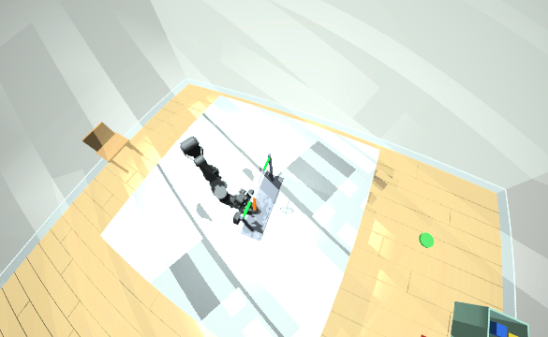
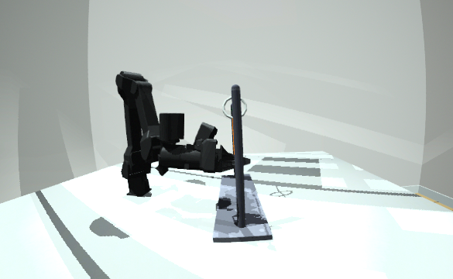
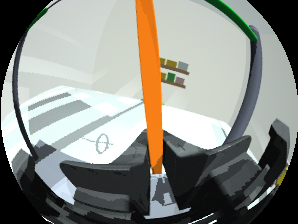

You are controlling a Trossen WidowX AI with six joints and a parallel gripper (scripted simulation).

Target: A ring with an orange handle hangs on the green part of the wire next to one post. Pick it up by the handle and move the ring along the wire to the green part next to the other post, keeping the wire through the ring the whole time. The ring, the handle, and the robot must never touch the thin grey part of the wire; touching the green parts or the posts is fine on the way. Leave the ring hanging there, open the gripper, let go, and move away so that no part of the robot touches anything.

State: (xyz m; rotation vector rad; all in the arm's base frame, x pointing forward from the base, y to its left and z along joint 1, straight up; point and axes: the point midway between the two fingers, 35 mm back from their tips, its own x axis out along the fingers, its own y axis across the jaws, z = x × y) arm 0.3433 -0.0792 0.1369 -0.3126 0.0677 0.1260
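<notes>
In the exterior view, the near post (image 1: 250,226) (image 2: 239,186) (image 3: 250,95) stands upright on the board (image 1: 268,201) (image 2: 241,233) (image 3: 52,170), 1 of 2 posts. Just behind it, the claw (image 1: 256,211) (image 2: 245,160) (image 3: 152,132) comes in from 9 o'clock, its 2 fingers nearly together and clamped on the lower end of the orange handle (image 1: 255,204) (image 2: 233,136) (image 3: 150,85).

The handle runs down from the ring (image 2: 245,107) at about 6 o'clock. The ring is up by the wire, near the inner end of the near green part (image 1: 246,210) (image 3: 232,17); whether it touches the wire, I cannot tell.

In the top view, taken from the claw, the far post (image 1: 271,168) (image 3: 17,80) is at 1 o'clock, with the far green part (image 1: 266,164) (image 3: 37,19) beside its top. The arm (image 1: 213,180) (image 2: 135,116) reaches back to between 10 and 11. Well apart are a chair (image 1: 107,140) at 10, a green disc (image 1: 426,240) at 3 and a bin (image 1: 470,318) at 4. In the wrist view, 2 shelves (image 3: 177,71) show beyond the handle, at 2 o'clock.
</notes>
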